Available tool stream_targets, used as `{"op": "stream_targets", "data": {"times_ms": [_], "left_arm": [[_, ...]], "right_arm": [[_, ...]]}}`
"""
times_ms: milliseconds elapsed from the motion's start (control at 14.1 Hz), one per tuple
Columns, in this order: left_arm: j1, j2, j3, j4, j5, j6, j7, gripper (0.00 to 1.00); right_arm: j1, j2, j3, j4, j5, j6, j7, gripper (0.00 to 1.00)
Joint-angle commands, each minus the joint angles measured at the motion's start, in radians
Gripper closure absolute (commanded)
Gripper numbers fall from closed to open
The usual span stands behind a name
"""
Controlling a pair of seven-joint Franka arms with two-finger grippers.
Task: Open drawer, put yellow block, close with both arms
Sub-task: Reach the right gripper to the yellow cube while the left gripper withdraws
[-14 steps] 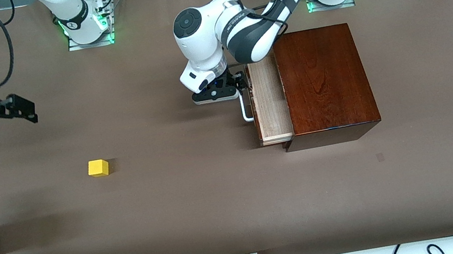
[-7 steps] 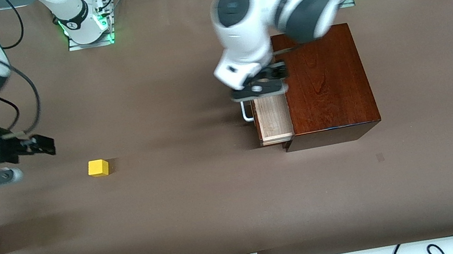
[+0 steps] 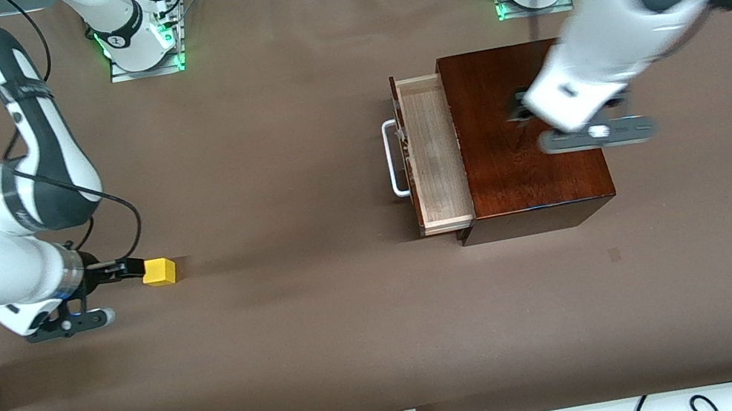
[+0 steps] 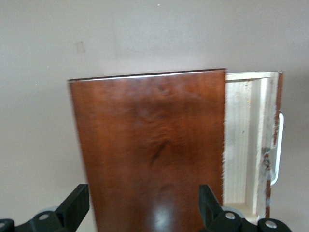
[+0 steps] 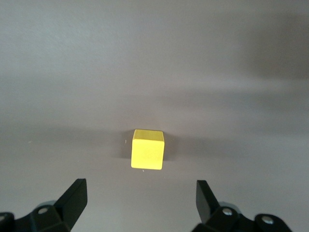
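My right gripper (image 5: 140,200) has its fingers (image 5: 75,195) spread wide and holds nothing. The yellow block (image 5: 147,149) lies on the brown table (image 5: 154,58) just ahead of the gap between them, touching neither finger (a bare strip of table shows between the fingertips and the cube). Seen from the front camera, this gripper (image 3: 114,274) is well above the table at the right arm's end, its tip appearing just beside the block (image 3: 158,271).

My left gripper (image 4: 140,203) is also wide open and empty, its fingers (image 4: 76,205) apart by much less than the width of the wooden box (image 4: 149,145) below them. It hangs in the air over the top of that box (image 3: 518,126), touching nothing (the front camera shows it (image 3: 594,135) above the part of the lid toward the left arm's end).

Outward from there, the drawer (image 3: 433,152) stands pulled partway out of the box toward the right arm's end of the table. Its pale wooden tray (image 4: 244,140) lies open with nothing in it. The white handle (image 3: 392,158) sits on the drawer's dark front, clear of both grippers. The block and the drawer are well apart, with bare table between them.
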State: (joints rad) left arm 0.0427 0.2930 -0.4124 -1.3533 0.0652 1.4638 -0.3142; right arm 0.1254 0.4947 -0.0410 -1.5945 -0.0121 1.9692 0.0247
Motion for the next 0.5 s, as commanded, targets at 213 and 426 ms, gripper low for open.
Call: {"op": "stream_targets", "data": {"times_ms": [213, 426], "left_arm": [[0.166, -0.093, 0.023, -0.062, -0.077, -0.023, 0.292, 0.00], [0.021, -0.181, 0.232, -0.134, -0.084, -0.017, 0.331, 0.00]], "right_arm": [[-0.007, -0.035, -0.002, -0.280, 0.020, 0.319, 0.006, 0.00], [-0.007, 0.002, -0.002, -0.366, 0.020, 0.488, 0.004, 0.00]]}}
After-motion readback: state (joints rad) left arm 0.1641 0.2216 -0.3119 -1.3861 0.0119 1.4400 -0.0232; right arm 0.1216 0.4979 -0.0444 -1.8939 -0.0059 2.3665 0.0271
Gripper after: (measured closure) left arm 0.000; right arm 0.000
